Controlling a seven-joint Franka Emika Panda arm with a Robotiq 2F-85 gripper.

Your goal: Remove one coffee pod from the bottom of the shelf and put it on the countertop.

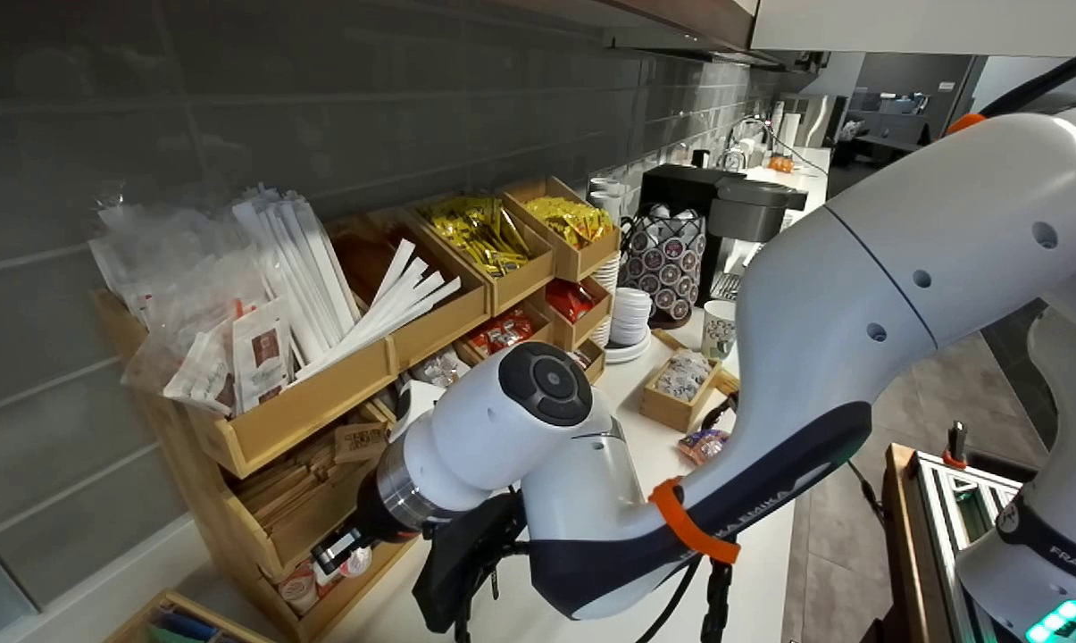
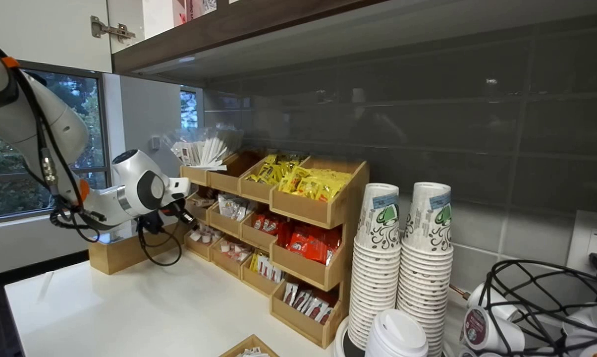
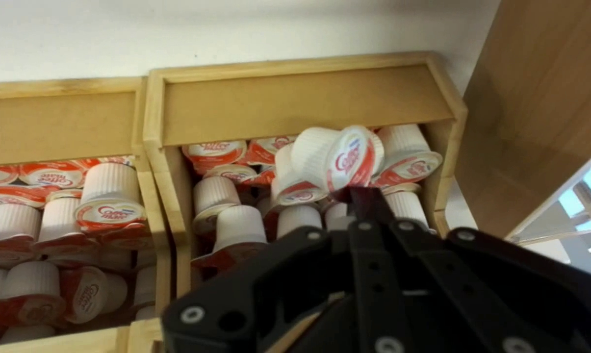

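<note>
Zero steps finished, I'd guess. Left: the shelf (image 1: pixel 359 382), likeliest creamer cup (image 3: pixel 349 159) in its bottom end compartment (image 3: pixel 300 100), gripper (image 3: pixel 371 200) narrowed just beside it (can't tell if it's gripping). Right: the countertop (image 1: pixel 763 572), so lift-out and set-down remain.

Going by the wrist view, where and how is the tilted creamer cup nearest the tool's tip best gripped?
Likely across its ribbed cup, just behind the lid, the tool entering from the bin's open side: the creamer cup sits tilted over other creamer cups, cup partly exposed and lid facing out.
</note>
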